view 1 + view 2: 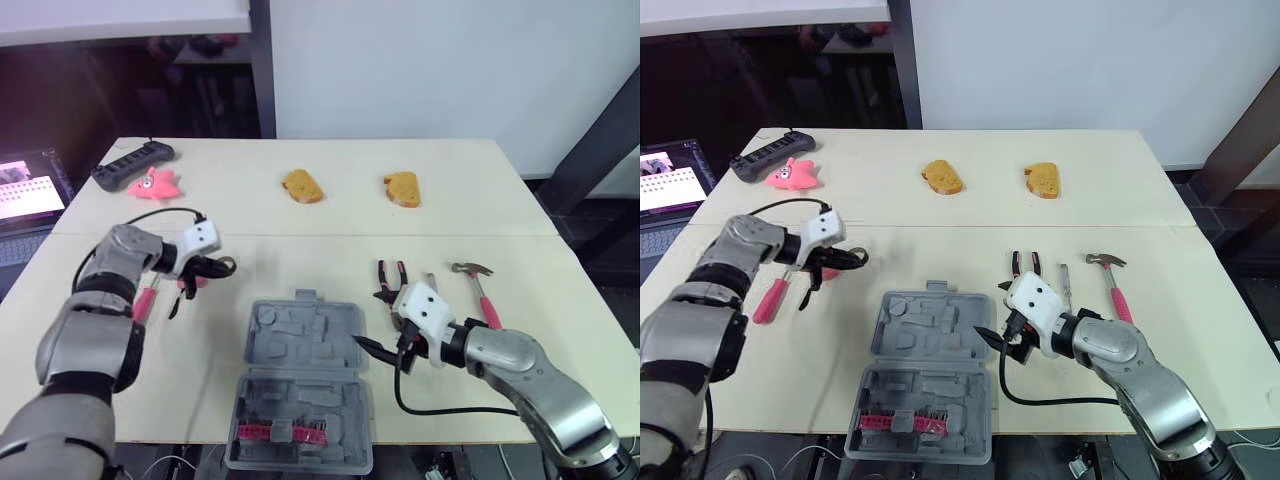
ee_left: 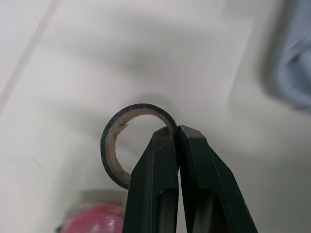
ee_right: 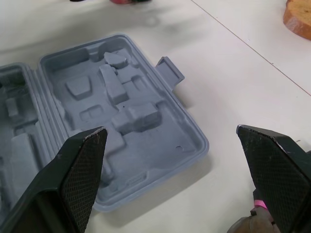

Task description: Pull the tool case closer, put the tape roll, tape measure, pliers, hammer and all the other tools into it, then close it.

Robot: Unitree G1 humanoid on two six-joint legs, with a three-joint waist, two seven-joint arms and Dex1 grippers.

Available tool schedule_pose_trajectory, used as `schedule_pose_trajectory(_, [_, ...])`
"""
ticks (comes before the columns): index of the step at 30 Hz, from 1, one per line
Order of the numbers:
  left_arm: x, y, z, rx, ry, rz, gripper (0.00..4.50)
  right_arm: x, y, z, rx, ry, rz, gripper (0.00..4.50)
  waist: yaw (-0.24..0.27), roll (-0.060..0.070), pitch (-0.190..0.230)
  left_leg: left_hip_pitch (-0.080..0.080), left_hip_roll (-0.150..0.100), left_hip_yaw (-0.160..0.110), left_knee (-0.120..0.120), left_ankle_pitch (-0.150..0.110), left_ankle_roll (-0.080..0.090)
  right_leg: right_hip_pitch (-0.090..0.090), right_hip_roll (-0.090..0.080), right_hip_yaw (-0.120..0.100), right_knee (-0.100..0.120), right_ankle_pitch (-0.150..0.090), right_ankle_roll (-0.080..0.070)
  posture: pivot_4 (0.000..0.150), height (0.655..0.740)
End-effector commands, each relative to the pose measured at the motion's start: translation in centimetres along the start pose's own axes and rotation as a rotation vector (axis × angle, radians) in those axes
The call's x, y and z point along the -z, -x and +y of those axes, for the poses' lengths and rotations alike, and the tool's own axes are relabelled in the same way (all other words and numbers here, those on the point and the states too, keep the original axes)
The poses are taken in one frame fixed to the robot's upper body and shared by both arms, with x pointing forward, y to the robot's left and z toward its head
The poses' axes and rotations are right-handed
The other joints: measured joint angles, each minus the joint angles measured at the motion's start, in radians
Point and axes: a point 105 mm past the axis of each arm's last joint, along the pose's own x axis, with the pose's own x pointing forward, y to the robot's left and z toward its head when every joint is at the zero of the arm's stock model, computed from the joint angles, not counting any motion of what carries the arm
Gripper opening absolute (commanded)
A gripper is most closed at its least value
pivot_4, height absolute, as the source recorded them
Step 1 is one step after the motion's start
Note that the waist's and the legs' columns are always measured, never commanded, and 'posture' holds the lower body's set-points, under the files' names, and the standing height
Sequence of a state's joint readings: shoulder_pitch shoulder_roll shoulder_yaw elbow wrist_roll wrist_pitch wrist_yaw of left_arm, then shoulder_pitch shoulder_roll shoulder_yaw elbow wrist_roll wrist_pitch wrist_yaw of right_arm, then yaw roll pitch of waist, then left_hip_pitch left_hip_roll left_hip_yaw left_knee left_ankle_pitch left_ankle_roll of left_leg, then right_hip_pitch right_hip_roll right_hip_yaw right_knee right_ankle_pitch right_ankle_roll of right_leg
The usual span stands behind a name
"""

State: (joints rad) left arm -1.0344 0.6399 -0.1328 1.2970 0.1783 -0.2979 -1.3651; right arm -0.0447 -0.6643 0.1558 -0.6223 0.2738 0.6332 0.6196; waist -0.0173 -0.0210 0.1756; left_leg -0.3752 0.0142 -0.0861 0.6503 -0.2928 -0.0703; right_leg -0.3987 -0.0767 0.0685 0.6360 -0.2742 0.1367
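Observation:
The grey tool case point(image 1: 300, 345) lies open at the table's front edge, with pink bits point(image 1: 285, 433) in its near half. My left gripper point(image 1: 212, 268) hovers left of the case, shut on the rim of a black tape roll point(image 2: 110, 145). A pink-handled tool point(image 1: 147, 298) lies just below that hand. My right gripper point(image 1: 383, 354) is open at the case's right edge, with nothing between its fingers point(image 3: 82, 170). The red-handled pliers point(image 1: 392, 278), a small metal tool point(image 1: 432, 285) and the pink-handled hammer point(image 1: 478, 285) lie right of the case.
Two bread pieces point(image 1: 302, 186) point(image 1: 401, 188) lie at the far middle of the table. A pink starfish toy point(image 1: 153, 184) and a black power strip point(image 1: 133, 163) sit at the far left. A laptop point(image 1: 25, 190) stands off the left edge.

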Motion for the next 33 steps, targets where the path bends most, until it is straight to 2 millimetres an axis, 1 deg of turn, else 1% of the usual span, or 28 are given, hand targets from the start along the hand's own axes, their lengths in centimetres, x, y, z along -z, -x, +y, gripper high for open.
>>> schedule_pose_trajectory(1, [-1.9, 0.9, -0.5, 0.087, -0.053, -0.081, 0.03, -0.7, -0.1, 0.4, 0.011, 0.018, -0.031, 4.50, 0.000, 0.000, 0.000, 0.000, 0.000, 0.000, 0.000, 0.000, 0.000, 0.000, 0.000, 0.000, 0.000, 0.000, 0.000, 0.150, 0.7400])
schedule_pose_trajectory(4, [-2.2, 0.0, -1.8, 0.180, -0.096, -0.098, 0.03, -0.7, -0.3, 0.6, 0.015, 0.013, -0.035, 4.50, 0.000, 0.000, 0.000, 0.000, 0.000, 0.000, 0.000, 0.000, 0.000, 0.000, 0.000, 0.000, 0.000, 0.000, 0.000, 0.150, 0.7400])
schedule_pose_trajectory(10, [-3.3, -2.8, -4.6, 0.312, -0.204, -0.137, 0.03, -0.8, -0.6, 1.0, 0.026, 0.006, -0.038, 4.50, 0.000, 0.000, 0.000, 0.000, 0.000, 0.000, 0.000, 0.000, 0.000, 0.000, 0.000, 0.000, 0.000, 0.000, 0.000, 0.150, 0.7400])
schedule_pose_trajectory(13, [-2.9, -3.9, -6.2, 0.365, -0.256, -0.126, 0.03, -0.8, -0.7, 1.1, 0.035, 0.002, -0.040, 4.50, -0.002, 0.000, 0.000, 0.000, 0.000, 0.000, 0.000, 0.000, 0.000, 0.000, 0.000, 0.000, 0.000, 0.000, 0.000, 0.150, 0.7400])
schedule_pose_trajectory(17, [-2.0, -4.5, -7.6, 0.406, -0.237, -0.125, 0.03, -0.8, -0.6, 1.1, 0.048, 0.000, -0.036, 4.50, -0.003, 0.000, 0.000, 0.000, 0.000, -0.001, 0.000, 0.000, 0.000, 0.000, 0.000, 0.000, 0.000, 0.000, 0.000, 0.150, 0.7400])
schedule_pose_trajectory(23, [-1.2, -4.7, -7.9, 0.417, -0.220, -0.101, 0.03, -0.8, -0.6, 1.1, 0.059, -0.001, -0.036, 4.50, 0.001, 0.000, 0.000, 0.001, 0.000, -0.001, 0.001, 0.000, 0.000, 0.000, 0.000, 0.000, 0.002, 0.000, 0.000, 0.150, 0.7400])
schedule_pose_trajectory(27, [-1.0, -5.1, -7.6, 0.392, -0.223, -0.085, 0.03, -0.9, -0.6, 1.0, 0.064, -0.001, -0.037, 4.50, 0.000, 0.000, 0.000, 0.001, 0.000, -0.001, 0.001, 0.000, 0.000, 0.000, 0.000, 0.000, 0.002, 0.000, 0.000, 0.150, 0.7400])
schedule_pose_trajectory(33, [0.1, -5.2, -7.7, 0.395, -0.213, -0.033, 0.03, -0.9, -0.6, 1.0, 0.068, -0.001, -0.037, 4.50, -0.002, 0.000, 0.000, 0.001, 0.000, -0.001, 0.001, 0.000, 0.000, 0.000, 0.000, 0.000, 0.002, 0.000, 0.000, 0.150, 0.7400])
